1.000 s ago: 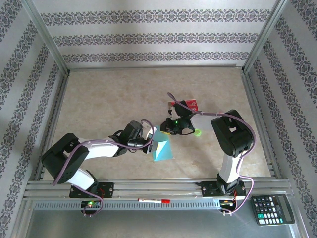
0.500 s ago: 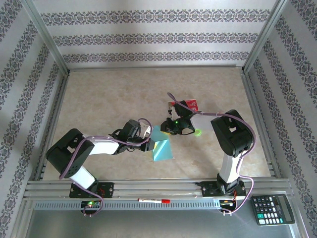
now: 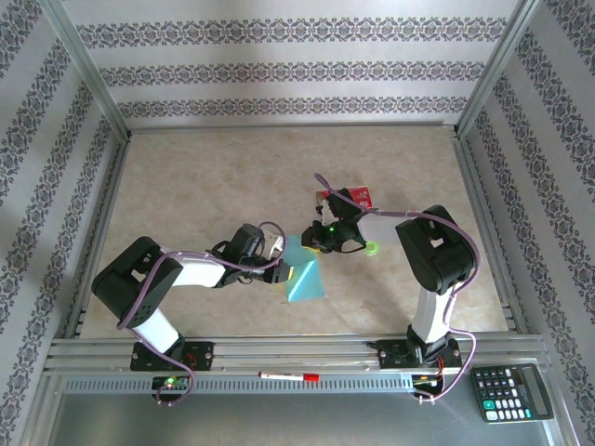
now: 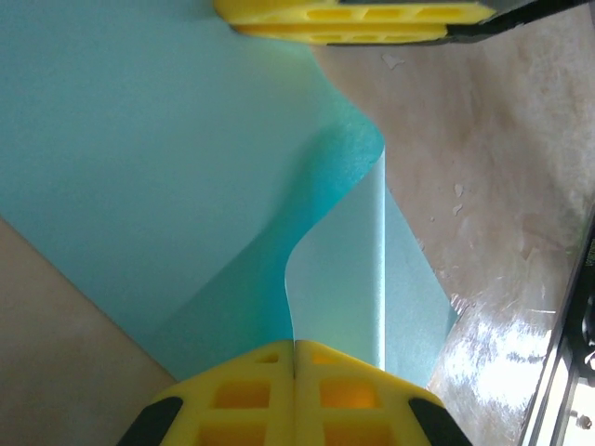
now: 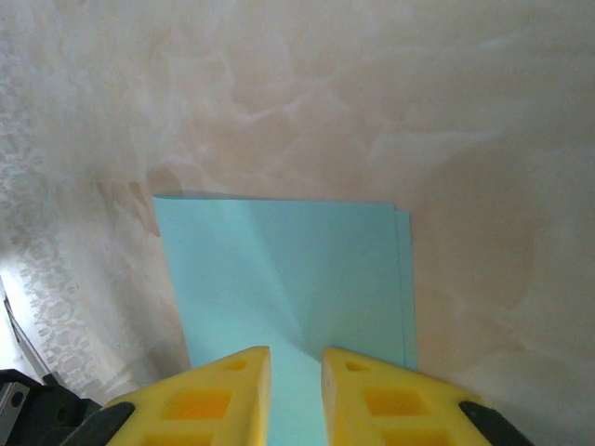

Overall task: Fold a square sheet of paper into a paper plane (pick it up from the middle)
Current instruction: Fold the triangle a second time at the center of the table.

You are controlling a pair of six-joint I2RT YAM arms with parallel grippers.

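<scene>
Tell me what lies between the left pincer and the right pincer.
The square sheet of paper fills that stretch, pinched by the left pincer, reaching the right pincer; the left wrist view shows it.

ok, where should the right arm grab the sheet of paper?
Probably the lifted flap of the square sheet of paper, just beyond the left gripper, coming in from the side with jaws across its curled edge. The rest lies flat on the table, offering no edge.
</scene>
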